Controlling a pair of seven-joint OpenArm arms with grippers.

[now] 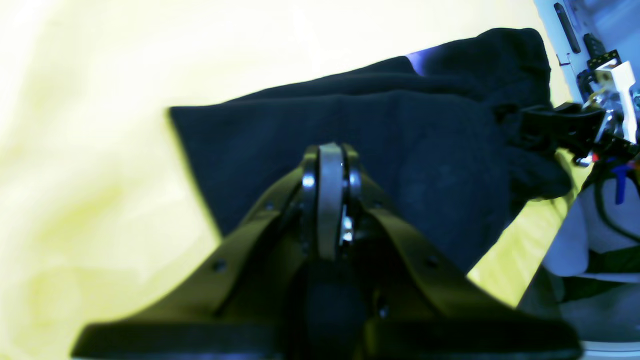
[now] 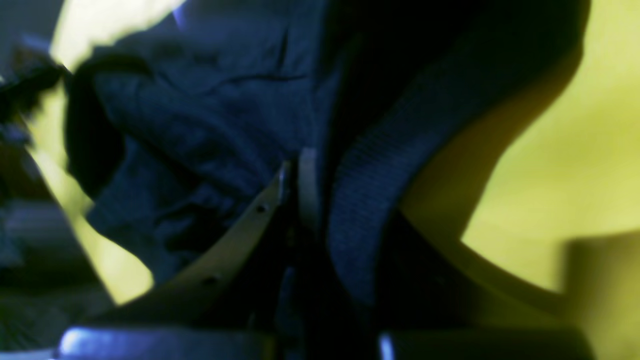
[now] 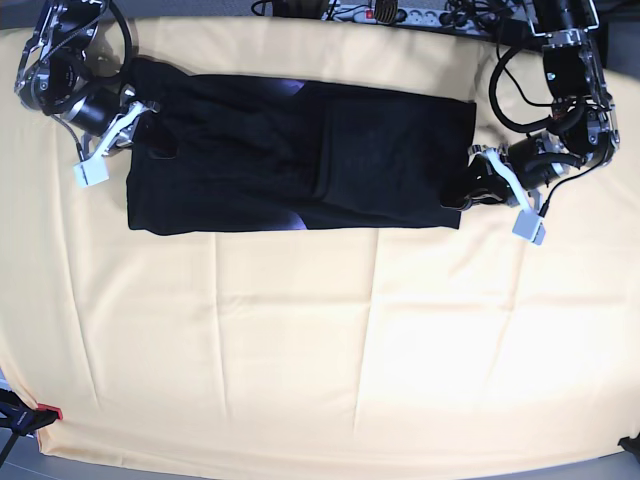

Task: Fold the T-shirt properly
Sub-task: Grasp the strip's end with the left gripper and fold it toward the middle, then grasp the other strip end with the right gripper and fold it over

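Right gripper fingers pinching T-shirt cloth, hidden from base view.

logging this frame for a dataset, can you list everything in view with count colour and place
T-shirt: one, black, folded into a long band across the far part of the table, small purple bits showing at its edges
cloth: one, yellow-orange, creased, covering the table
power strip: one, pale with a red switch, at the far edge, cables beside it
clamp: one, black with a red tip, near corner on the base view's left
left tool: one, black, at the shirt's end on the base view's right, shut
right tool: one, black with white parts, at the shirt's other end, shut on shirt fabric
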